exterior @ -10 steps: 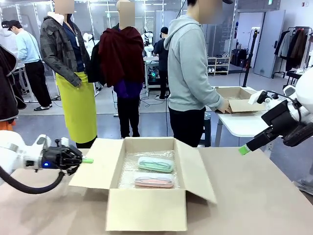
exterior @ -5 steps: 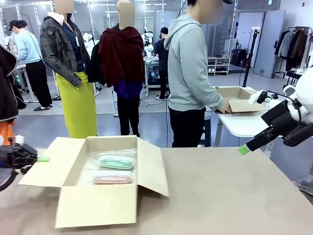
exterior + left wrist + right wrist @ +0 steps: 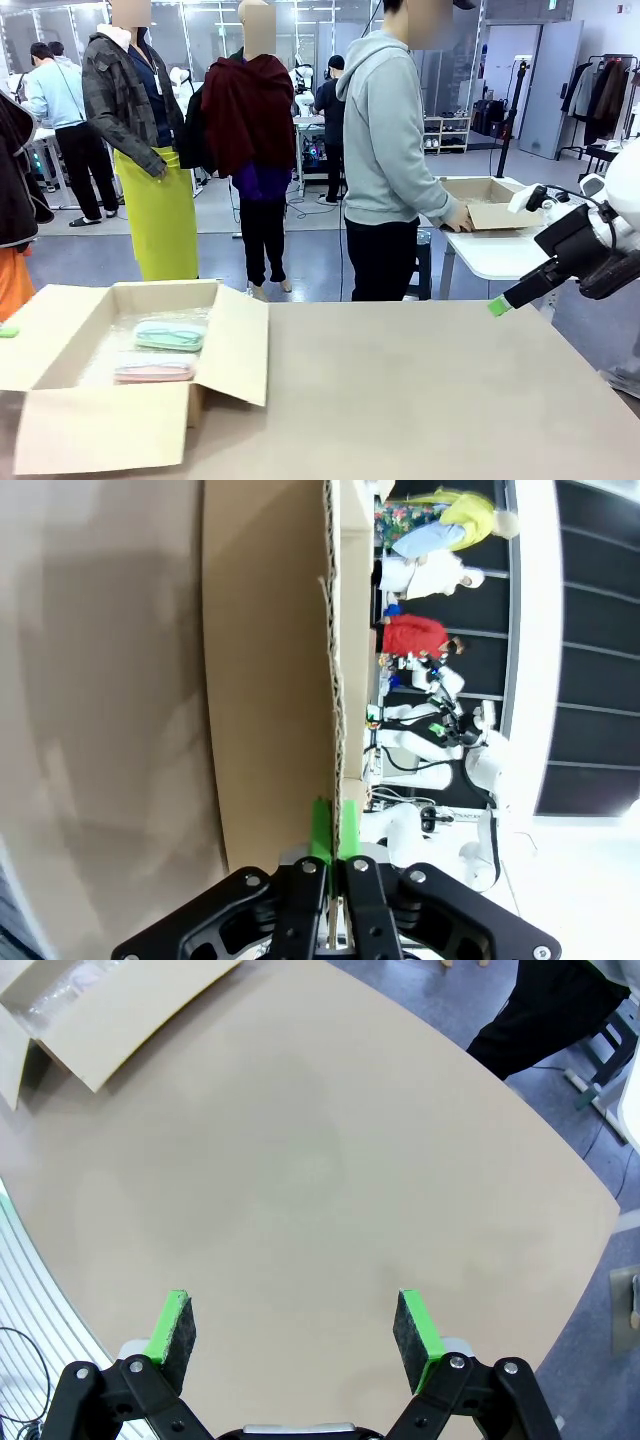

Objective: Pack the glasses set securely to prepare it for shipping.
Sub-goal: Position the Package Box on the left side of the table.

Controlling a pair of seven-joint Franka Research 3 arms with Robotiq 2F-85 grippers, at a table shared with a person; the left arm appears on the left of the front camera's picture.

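Now left end effector (image 3: 330, 855) clamped on box flap (image 3: 270, 680), right end effector (image 3: 293, 1330) spread wide

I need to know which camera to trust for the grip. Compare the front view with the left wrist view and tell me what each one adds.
The front view alone shows the mint green case and the pink case lying on bubble wrap inside the box, and the right gripper hanging off the table's right edge. The left wrist view alone shows the left gripper shut on the edge of a box flap. Both show the cardboard box.
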